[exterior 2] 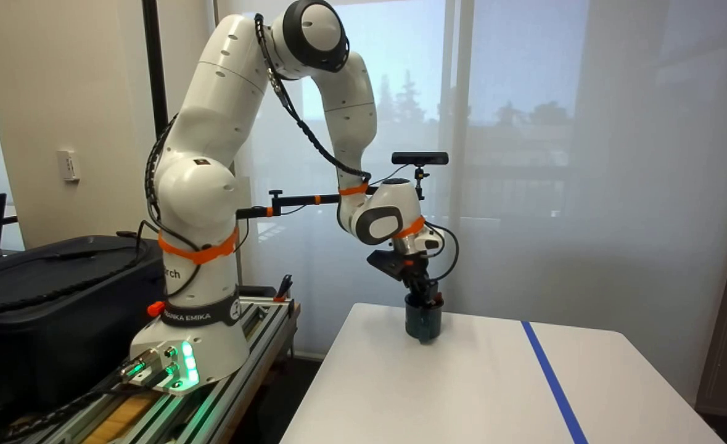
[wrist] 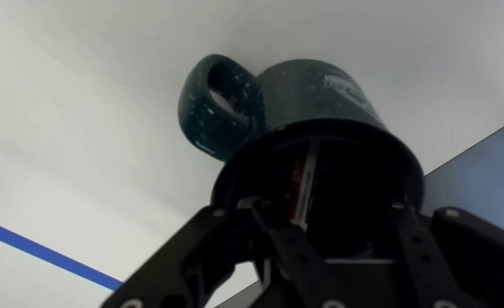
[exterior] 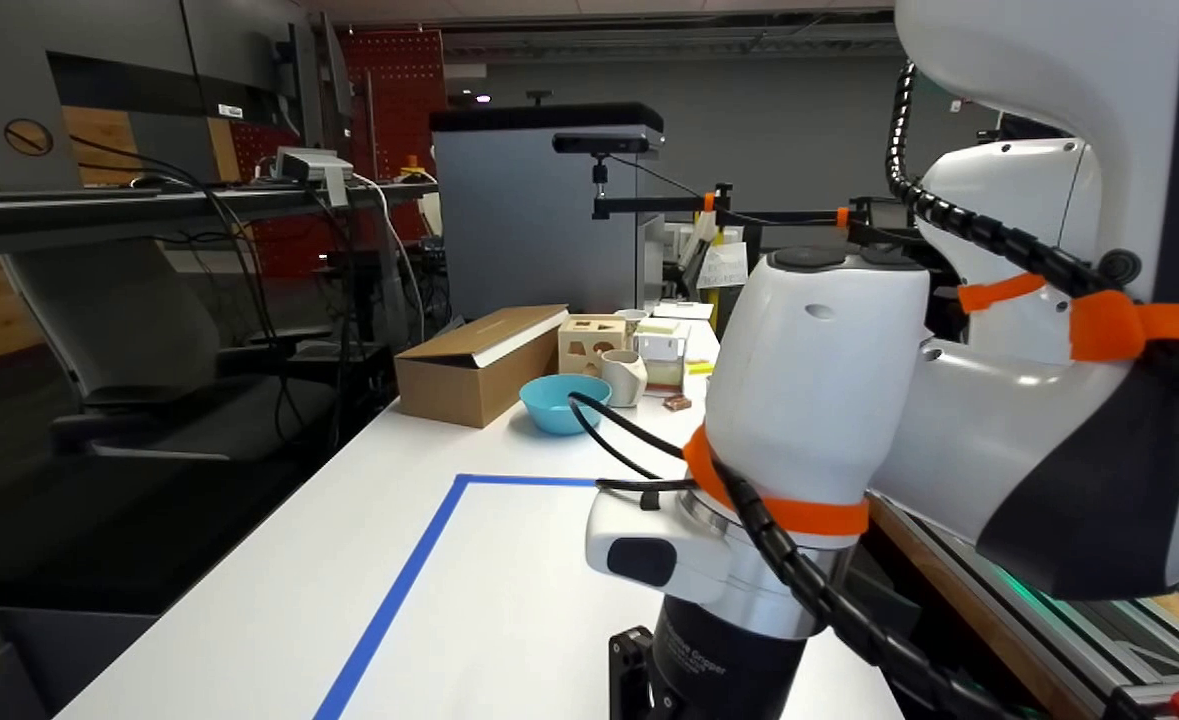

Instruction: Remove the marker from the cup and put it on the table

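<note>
1) Spread in the wrist view: gripper (wrist: pixel 329 207), two fingers (wrist: pixel 296 250) well apart at the mouth of the cup (wrist: pixel 316 96), tips too dark to trace, depth inside hard to judge
2) Between the fingers, down inside the cup: one marker (wrist: pixel 306 184), seen only in part, one end lost in shadow; cannot tell about contact with either finger
3) Just beside the marker: one red patch (wrist: pixel 295 182), too dim to call part of it or a second thing
4) Directly below the gripper in an exterior view, upright on the table (exterior 2: pixel 492 394): the cup, rim partly covered by the fingers, one small reddish bit (exterior 2: pixel 438 298) showing just beside them, too small to name
5) Cut off by the lower edge in an exterior view: the gripper, black housing (exterior: pixel 724 650) in sight, fingertips out of frame
6) Counted on the cup: one handle (wrist: pixel 209 128), off to one side of the fingers
7) Off beside the gripper: two blue tape lines (exterior: pixel 399 590) meeting at a corner, one cut off by the lower edge, the other partly hidden behind the arm (exterior: pixel 814 370)
8) Well beyond the gripper, on the same table: one cardboard box (exterior: pixel 449 390), one turquoise bowl (exterior: pixel 549 408), one pale mug (exterior: pixel 622 380), one wooden box (exterior: pixel 589 340) with cut-outs, partly hidden by mug and bowl; white items (exterior: pixel 661 345) near these, too jumbled to count
</note>
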Action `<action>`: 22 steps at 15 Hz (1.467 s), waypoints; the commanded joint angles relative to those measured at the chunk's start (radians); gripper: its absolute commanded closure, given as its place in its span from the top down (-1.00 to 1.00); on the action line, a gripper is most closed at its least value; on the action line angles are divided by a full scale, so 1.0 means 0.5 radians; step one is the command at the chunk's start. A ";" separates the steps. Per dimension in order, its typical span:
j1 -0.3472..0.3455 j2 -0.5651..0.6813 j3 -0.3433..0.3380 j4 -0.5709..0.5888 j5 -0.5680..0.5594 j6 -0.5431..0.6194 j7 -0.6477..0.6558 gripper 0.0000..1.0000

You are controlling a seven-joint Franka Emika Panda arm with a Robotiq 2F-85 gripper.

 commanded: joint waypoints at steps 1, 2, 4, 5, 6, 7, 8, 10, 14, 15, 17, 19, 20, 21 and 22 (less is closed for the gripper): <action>-0.056 0.046 0.012 0.040 -0.157 0.033 0.130 -0.08; -0.079 0.053 0.026 0.046 -0.180 0.037 0.137 -0.05; -0.120 0.065 0.059 0.053 -0.215 0.049 0.149 -0.31; -0.133 0.071 0.066 0.055 -0.229 0.057 0.153 -0.58; -0.150 0.081 0.080 0.058 -0.241 0.063 0.152 -0.60; -0.162 0.088 0.088 0.058 -0.249 0.076 0.148 -0.77; -0.170 0.094 0.092 0.060 -0.253 0.080 0.146 -0.93; -0.196 0.088 0.116 0.053 -0.267 0.098 0.136 -0.90; -0.230 0.034 0.140 0.023 -0.294 0.082 0.122 -0.90; -0.238 0.012 0.148 0.013 -0.297 0.070 0.124 -0.90; -0.233 -0.050 0.139 -0.010 -0.300 0.026 0.122 -0.90; -0.214 -0.133 0.115 -0.038 -0.301 -0.002 0.121 -0.90; -0.221 -0.180 0.121 -0.051 -0.305 -0.018 0.118 -0.90; -0.220 -0.217 0.116 -0.061 -0.307 -0.017 0.117 -0.90; -0.219 -0.265 0.112 -0.073 -0.310 -0.032 0.117 -0.90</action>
